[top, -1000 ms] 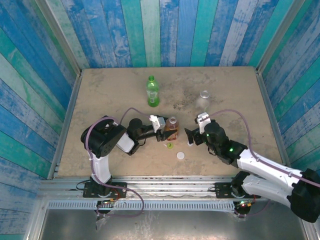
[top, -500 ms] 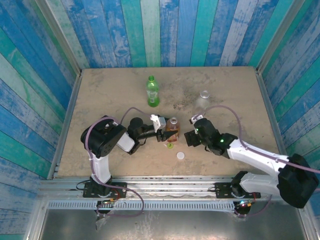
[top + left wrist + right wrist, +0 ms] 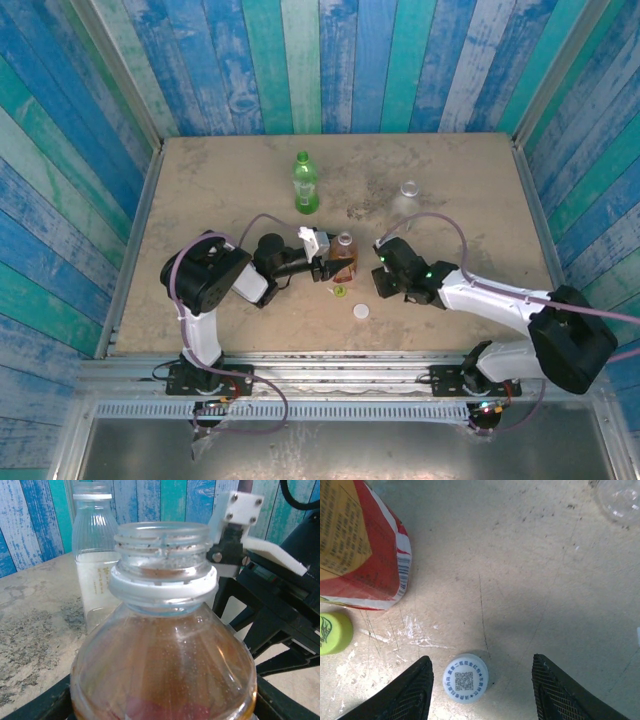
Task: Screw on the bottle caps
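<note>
My left gripper (image 3: 328,266) is shut on the amber bottle (image 3: 344,257) with the red label, holding it upright at mid-table. Its neck (image 3: 162,542) is open, with no cap on it. My right gripper (image 3: 482,692) points down at the table just right of that bottle, jaws open. A white cap (image 3: 465,678) lies flat between its fingers (image 3: 415,692), nearer the left one and touching neither. A yellow-green cap (image 3: 340,291) lies in front of the amber bottle, and another white cap (image 3: 361,311) lies nearer me. The green bottle (image 3: 305,185) and clear bottle (image 3: 408,198) stand further back.
The clear bottle (image 3: 95,570) rises behind the amber one in the left wrist view, with the right arm (image 3: 280,600) close on the right. The red label (image 3: 362,545) and yellow-green cap (image 3: 334,632) sit left of the right fingers. Blue plank walls enclose the table (image 3: 200,200).
My right arm has swung left and down over a white cap beside the amber bottle, and its jaws have narrowed around it. The left gripper and amber bottle have stayed put.
</note>
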Robot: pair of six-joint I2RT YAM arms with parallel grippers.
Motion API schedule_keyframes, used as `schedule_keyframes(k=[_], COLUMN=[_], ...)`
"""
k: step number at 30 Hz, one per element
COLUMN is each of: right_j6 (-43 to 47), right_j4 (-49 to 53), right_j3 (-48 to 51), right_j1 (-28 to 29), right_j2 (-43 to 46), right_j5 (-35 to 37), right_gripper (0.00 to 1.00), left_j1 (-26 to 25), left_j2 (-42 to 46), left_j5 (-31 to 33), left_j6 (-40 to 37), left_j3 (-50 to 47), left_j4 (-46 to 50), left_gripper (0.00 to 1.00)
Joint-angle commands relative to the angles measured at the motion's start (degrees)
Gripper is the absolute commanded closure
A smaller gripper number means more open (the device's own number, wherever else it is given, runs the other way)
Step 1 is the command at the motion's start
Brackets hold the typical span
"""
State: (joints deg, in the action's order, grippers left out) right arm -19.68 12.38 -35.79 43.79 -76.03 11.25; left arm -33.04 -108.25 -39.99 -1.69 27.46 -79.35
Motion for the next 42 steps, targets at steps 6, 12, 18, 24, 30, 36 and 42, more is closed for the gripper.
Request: schedule_keyframes(k=[6, 12, 18, 24, 30, 36, 42], right_j6=[-0.6, -0.2, 0.3, 1.3, 1.8, 2.0, 2.8], right_j4=[1.9, 1.0, 0.6, 0.4, 0.4, 0.4, 1.0], right_j3=[-0.4, -0.7, -1.3, -1.9, -2.0, -2.1, -2.4], right_j1=[0.2, 0.2, 0.2, 0.2, 0.2, 0.2, 0.2], right_j2=[-2.5, -3.8, -5.3, -6.8, -7.0, -7.3, -7.2], right_j5=[-2.2, -3.4, -4.4, -5.1, -4.6, -4.6, -4.4], right_gripper=[0.49, 0.56, 0.58, 0.6, 0.63, 0.66, 0.65], left_j1=[0.3, 0.3, 0.2, 0.2, 0.2, 0.3, 0.3], left_j2=[0.0, 0.0, -0.5, -0.2, -0.6, -0.6, -0.6], left_j5=[0.5, 0.6, 0.6, 0.8, 0.8, 0.7, 0.3], left_j6=[-1.4, -2.0, -2.3, -2.8, -3.1, -3.5, -3.8], left_j3=[0.4, 0.7, 0.6, 0.7, 0.8, 0.7, 0.7], left_j4=[5.3, 6.3, 5.8, 6.8, 6.7, 6.7, 7.1], left_gripper=[0.42, 0.42, 0.41, 0.41, 0.41, 0.41, 0.41])
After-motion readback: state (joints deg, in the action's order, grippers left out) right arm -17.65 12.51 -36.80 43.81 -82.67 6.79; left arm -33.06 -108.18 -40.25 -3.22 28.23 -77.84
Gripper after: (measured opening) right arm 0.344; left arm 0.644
